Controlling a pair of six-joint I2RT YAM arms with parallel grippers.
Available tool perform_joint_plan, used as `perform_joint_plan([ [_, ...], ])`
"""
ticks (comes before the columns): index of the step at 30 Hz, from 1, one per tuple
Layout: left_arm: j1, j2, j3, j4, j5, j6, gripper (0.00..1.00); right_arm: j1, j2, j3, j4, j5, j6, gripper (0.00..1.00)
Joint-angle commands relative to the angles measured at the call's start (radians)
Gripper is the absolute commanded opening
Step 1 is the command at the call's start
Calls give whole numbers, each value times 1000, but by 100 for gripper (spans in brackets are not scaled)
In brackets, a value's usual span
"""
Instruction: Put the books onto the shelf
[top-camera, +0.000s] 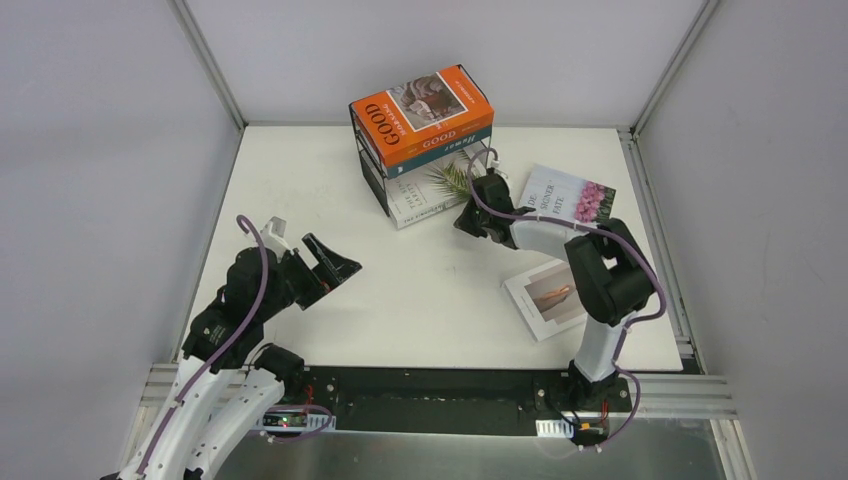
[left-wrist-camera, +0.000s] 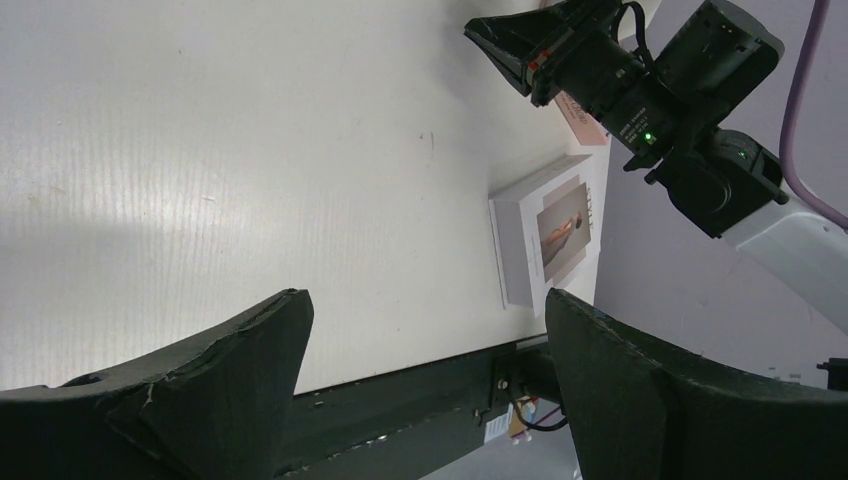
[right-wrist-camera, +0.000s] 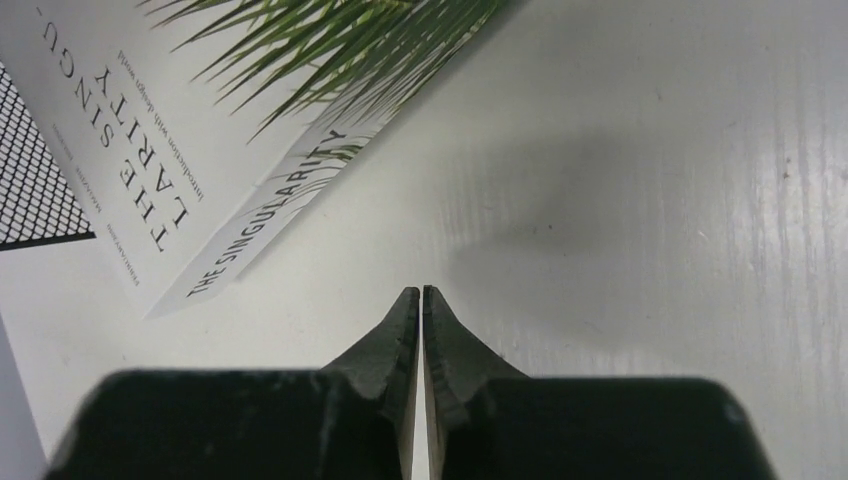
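left tool (top-camera: 335, 262): open wide and empty, held over the near left part of the tabletop (top-camera: 420, 310).
"style" book (top-camera: 548, 297): lies flat, cover up, near the tabletop's near right corner, well apart from the shelf.
right tool (right-wrist-camera: 421, 292): fingers pressed together with nothing between them, over bare tabletop just beside the palm-leaf book.
pink-flower book (top-camera: 572, 195): flat toward the far right edge, partly hidden by the right arm.
palm-leaf book (top-camera: 425, 195): flat at the foot of the shelf, sticking out toward the right tool.
shelf (top-camera: 372, 165): black wire frame, middle of the far edge.
teal book (top-camera: 447, 139): flat on top of the shelf.
orange book (top-camera: 420, 113): flat on the teal book, cover up.
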Motion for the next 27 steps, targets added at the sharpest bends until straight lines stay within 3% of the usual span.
perform_joint_plan([
  [1, 0, -5, -9, 25, 2, 0, 90, 2, 41, 79, 9, 51, -42, 7],
  [5, -1, -22, -14, 24, 2, -4, 90, -1, 91, 120, 41, 95, -15, 0],
  [13, 0, -34, -8, 19, 8, 0, 90, -7, 161, 91, 246, 111, 139, 0],
  [27, 0, -81, -6, -34, -1, -8, 90, -6, 252, 168, 351, 78, 212, 0],
])
